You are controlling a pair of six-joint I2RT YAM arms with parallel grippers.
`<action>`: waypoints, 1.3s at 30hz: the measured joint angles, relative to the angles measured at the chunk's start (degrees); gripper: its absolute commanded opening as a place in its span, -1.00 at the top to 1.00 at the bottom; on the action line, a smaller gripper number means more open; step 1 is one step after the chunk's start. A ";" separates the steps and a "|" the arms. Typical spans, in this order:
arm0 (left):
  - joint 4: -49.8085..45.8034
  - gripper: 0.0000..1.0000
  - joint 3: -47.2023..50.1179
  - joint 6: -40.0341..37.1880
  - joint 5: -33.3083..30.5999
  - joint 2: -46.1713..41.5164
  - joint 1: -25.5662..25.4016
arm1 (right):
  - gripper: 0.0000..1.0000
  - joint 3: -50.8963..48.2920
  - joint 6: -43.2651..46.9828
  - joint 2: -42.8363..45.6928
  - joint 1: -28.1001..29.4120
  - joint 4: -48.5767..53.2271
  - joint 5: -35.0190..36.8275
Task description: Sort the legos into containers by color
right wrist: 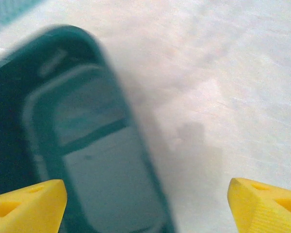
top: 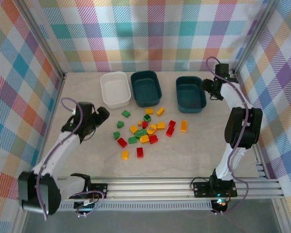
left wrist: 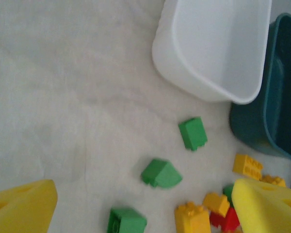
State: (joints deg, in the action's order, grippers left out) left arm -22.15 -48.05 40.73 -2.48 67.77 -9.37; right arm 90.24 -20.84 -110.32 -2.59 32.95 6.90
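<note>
We see three shallow rounded-rectangular plastic tubs in a row along the far side of the pale table [top: 77,97]. A white tub [top: 115,89] stands on the left, a dark teal tub [top: 145,88] just beside it, and a second dark teal tub [top: 190,93] apart to the right. Each shows us a bare floor.

The small plastic bricks [top: 145,132], green, red and yellow-orange, lie scattered on the table in front of the tubs, between the two arms.

The left gripper [top: 102,116] sits at the left edge of the scatter, with its yellow fingers spread wide and nothing between them. From its wrist camera we see a green brick [left wrist: 193,133] near the white tub's rounded corner but not touching it.

The right gripper [top: 207,90] hangs by the right rim of the second teal tub, its jaws also wide apart. Its wrist view is blurred.

We find bare table left of the white tub, between the two teal tubs, and between the bricks and the near rail [top: 160,187]. Plaid walls [top: 19,73] close three sides.
</note>
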 measured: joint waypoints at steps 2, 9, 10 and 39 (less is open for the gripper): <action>-1.44 -0.48 -7.98 -1.77 -1.44 7.76 0.02 | -0.57 -0.83 0.90 -1.49 -0.22 0.52 0.09; -4.59 -0.23 -32.04 -7.85 -2.67 34.97 0.72 | -0.24 -1.90 3.32 -4.61 1.46 2.45 -1.42; -5.49 -0.23 -34.34 -8.66 -2.67 37.83 0.87 | -0.20 -1.90 3.65 -4.98 1.55 2.62 -1.81; -16.50 0.54 -55.87 -26.73 -7.45 58.62 3.04 | 0.78 -6.32 2.32 -6.23 1.92 -6.80 -13.86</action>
State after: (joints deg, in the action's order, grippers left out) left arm -38.65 -103.92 14.00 -9.93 126.39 -6.33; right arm 83.92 -18.52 -116.55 -0.67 26.15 -6.96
